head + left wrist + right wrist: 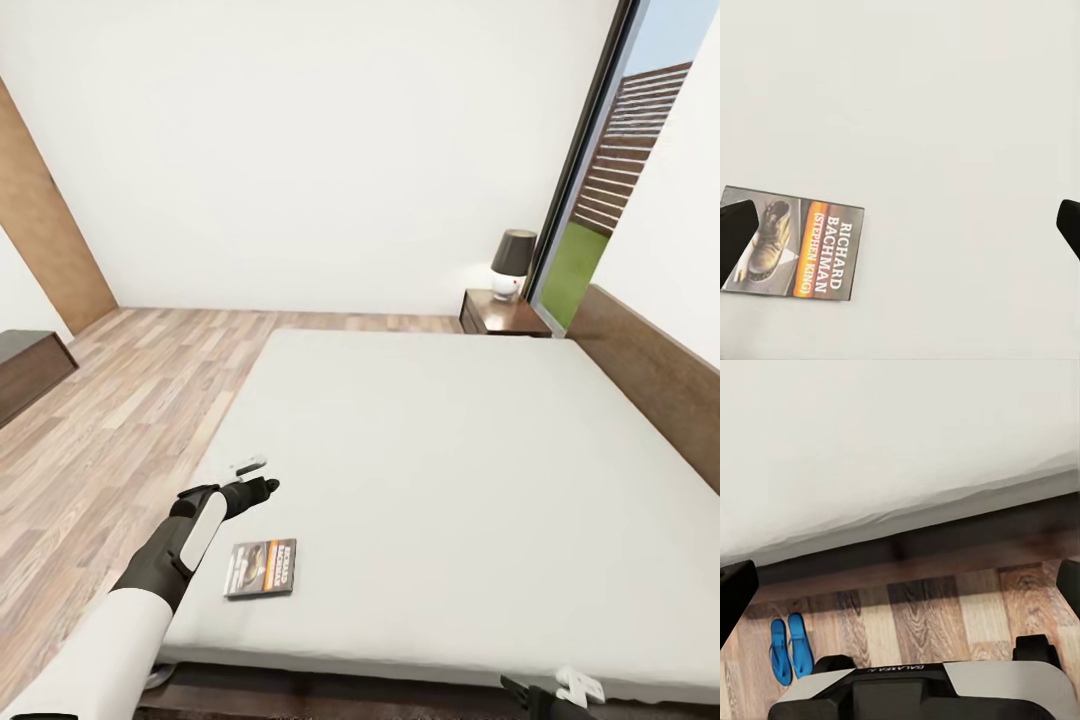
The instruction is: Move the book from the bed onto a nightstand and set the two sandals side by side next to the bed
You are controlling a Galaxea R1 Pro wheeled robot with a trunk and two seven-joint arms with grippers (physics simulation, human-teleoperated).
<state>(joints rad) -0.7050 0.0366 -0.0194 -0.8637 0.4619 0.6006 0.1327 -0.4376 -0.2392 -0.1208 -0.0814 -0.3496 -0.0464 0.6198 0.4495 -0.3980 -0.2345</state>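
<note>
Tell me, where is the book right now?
The book lies flat on the bed, near its foot-end corner on the robot's left, just below the left gripper in the head view.

1. Your mattress (430, 450) looks like plain, matt pale cloth, smooth and unwrinkled.
2. Your book (261, 569) has a thin paper cover with a slight sheen.
3. The floor (110, 400) is streaky, matt wood plank.
4. The headboard (650, 370) and nightstand (503, 315) are dark, smooth wood.
5. The sandals (790, 646) look like smooth blue rubbery plastic.
6. Your left arm (165, 560) is smooth white and black plastic.
</note>
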